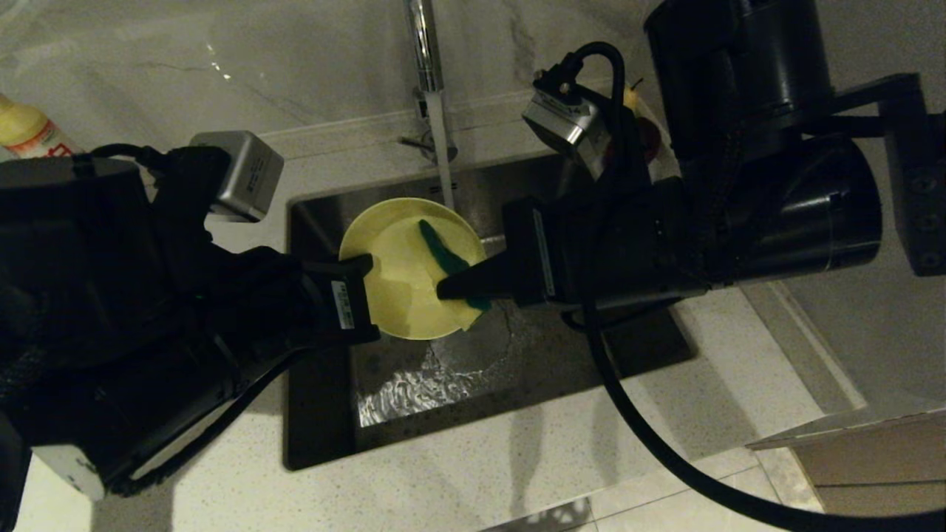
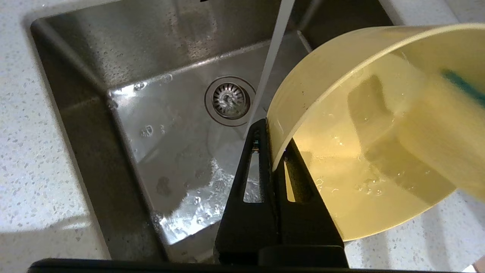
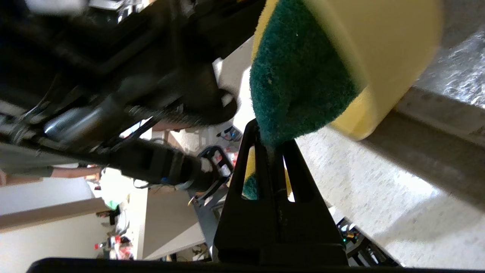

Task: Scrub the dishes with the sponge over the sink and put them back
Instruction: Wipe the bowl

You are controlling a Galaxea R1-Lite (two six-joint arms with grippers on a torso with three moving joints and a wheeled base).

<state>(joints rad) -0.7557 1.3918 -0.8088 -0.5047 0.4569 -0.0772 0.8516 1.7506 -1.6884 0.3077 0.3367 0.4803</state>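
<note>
A yellow bowl (image 1: 403,277) hangs tilted over the steel sink (image 1: 325,414), its hollow facing my right arm. My left gripper (image 1: 366,262) is shut on the bowl's rim; in the left wrist view the gripper (image 2: 273,142) pinches the wall of the bowl (image 2: 363,151), one finger outside and one inside. My right gripper (image 1: 446,288) is shut on the sponge (image 1: 443,255), whose green scouring face lies inside the bowl. In the right wrist view the gripper (image 3: 269,140) clamps the sponge (image 3: 299,83) against the bowl (image 3: 382,45). The pink and blue dishes are out of view.
A tap (image 1: 427,66) at the back runs a stream of water (image 2: 271,64) down beside the bowl onto the sink floor near the drain strainer (image 2: 230,100). Speckled white counter (image 1: 458,473) surrounds the basin. A bottle (image 1: 29,133) stands at the far left.
</note>
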